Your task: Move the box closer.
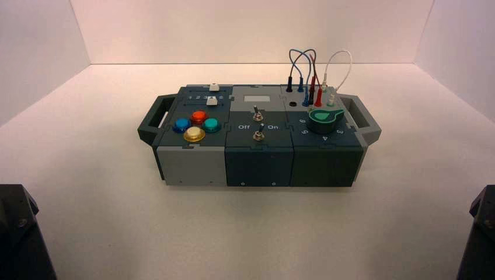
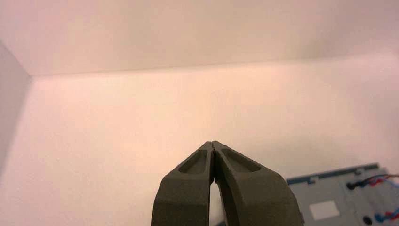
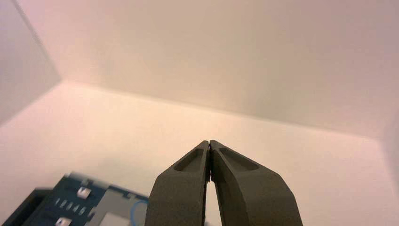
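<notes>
The box (image 1: 257,157) is a wide dark teal and grey panel box in the middle of the white table, with a handle at each side (image 1: 156,116) (image 1: 362,116). It bears four coloured buttons (image 1: 195,125), two toggle switches (image 1: 257,122), a green dial (image 1: 324,119) and plugged wires (image 1: 309,73). My left gripper (image 2: 213,143) is shut and empty, moving high above the table; a corner of the box (image 2: 343,197) shows beside it. My right gripper (image 3: 209,142) is shut and empty, moving high above the table; part of the box (image 3: 80,205) shows beside it.
White walls close in the table at the back and both sides. The arm bases sit at the near left corner (image 1: 20,233) and near right corner (image 1: 481,233). Bare table lies between the box and the arms.
</notes>
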`<state>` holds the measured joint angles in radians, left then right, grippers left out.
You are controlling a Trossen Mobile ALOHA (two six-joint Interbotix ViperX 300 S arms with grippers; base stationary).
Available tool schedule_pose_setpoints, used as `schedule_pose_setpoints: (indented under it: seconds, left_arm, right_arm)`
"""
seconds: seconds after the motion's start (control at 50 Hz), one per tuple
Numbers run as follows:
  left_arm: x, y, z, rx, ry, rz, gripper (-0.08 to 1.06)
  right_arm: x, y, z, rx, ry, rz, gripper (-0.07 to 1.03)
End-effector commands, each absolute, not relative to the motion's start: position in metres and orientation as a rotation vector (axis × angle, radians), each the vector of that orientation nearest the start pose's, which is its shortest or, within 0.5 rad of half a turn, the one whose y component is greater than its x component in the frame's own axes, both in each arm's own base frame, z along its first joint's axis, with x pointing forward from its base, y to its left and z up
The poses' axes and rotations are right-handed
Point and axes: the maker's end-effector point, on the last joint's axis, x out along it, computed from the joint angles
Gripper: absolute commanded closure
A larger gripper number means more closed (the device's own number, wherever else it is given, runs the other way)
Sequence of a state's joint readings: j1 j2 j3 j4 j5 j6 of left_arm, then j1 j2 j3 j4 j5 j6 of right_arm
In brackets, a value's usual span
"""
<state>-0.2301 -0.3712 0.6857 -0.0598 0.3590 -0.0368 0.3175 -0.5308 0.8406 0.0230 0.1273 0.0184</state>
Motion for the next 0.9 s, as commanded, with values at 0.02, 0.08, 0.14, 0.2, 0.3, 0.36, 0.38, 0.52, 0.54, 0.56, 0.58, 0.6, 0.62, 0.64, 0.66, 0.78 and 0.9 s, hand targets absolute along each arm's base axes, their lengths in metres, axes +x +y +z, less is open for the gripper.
schedule_pose_setpoints:
  seconds: [0.02, 0.08, 0.14, 0.2, 0.3, 0.36, 0.38, 0.52, 0.54, 0.56, 0.58, 0.6, 0.62, 0.64, 0.66, 0.78, 0.9]
  left_arm:
    - [0.393, -0.111, 0.216, -0.001, 0.746, -0.240, 1.01]
    - [0.405, -0.119, 0.208, 0.009, 0.766, -0.250, 1.01]
    - [0.424, -0.137, 0.189, 0.023, 0.809, -0.272, 1.01]
    - [0.438, -0.149, 0.174, 0.036, 0.839, -0.285, 1.01]
    - [0.456, -0.163, 0.147, 0.050, 0.889, -0.296, 1.01]
    - [0.467, -0.172, 0.132, 0.059, 0.917, -0.303, 1.01]
    - [0.469, -0.175, 0.125, 0.061, 0.930, -0.304, 1.01]
    - [0.479, -0.190, 0.092, 0.077, 0.992, -0.316, 1.01]
    - [0.480, -0.194, 0.082, 0.081, 1.010, -0.320, 1.01]
    - [0.481, -0.195, 0.080, 0.082, 1.013, -0.321, 1.01]
    - [0.481, -0.195, 0.077, 0.083, 1.019, -0.321, 1.01]
    - [0.482, -0.198, 0.069, 0.087, 1.036, -0.323, 1.01]
    - [0.482, -0.199, 0.067, 0.088, 1.042, -0.323, 1.01]
    - [0.482, -0.201, 0.062, 0.089, 1.055, -0.324, 1.01]
    - [0.481, -0.203, 0.058, 0.089, 1.066, -0.327, 1.01]
    - [0.473, -0.217, 0.045, 0.092, 1.099, -0.348, 1.01]
    - [0.462, -0.228, 0.036, 0.110, 1.123, -0.369, 1.01]
  right_arm:
    - [0.366, 0.138, 0.245, -0.029, 0.523, 0.341, 0.99]
    - [0.378, 0.145, 0.236, -0.035, 0.558, 0.345, 0.99]
    - [0.398, 0.157, 0.215, -0.049, 0.631, 0.349, 0.99]
    - [0.415, 0.165, 0.198, -0.059, 0.686, 0.348, 0.99]
    - [0.435, 0.172, 0.167, -0.074, 0.772, 0.342, 0.99]
    - [0.444, 0.177, 0.145, -0.086, 0.826, 0.340, 0.99]
    - [0.447, 0.177, 0.137, -0.089, 0.843, 0.338, 0.99]
    - [0.459, 0.183, 0.102, -0.104, 0.914, 0.334, 0.99]
    - [0.461, 0.183, 0.092, -0.108, 0.935, 0.331, 0.99]
    - [0.461, 0.184, 0.091, -0.109, 0.936, 0.332, 0.99]
    - [0.462, 0.184, 0.090, -0.109, 0.939, 0.332, 0.99]
    - [0.463, 0.184, 0.082, -0.111, 0.956, 0.329, 0.99]
    - [0.463, 0.185, 0.080, -0.111, 0.961, 0.330, 0.99]
    - [0.463, 0.184, 0.074, -0.114, 0.978, 0.328, 0.99]
    - [0.461, 0.183, 0.070, -0.116, 0.991, 0.327, 0.99]
    - [0.454, 0.181, 0.053, -0.125, 1.038, 0.322, 0.99]
    - [0.446, 0.177, 0.038, -0.133, 1.079, 0.318, 0.99]
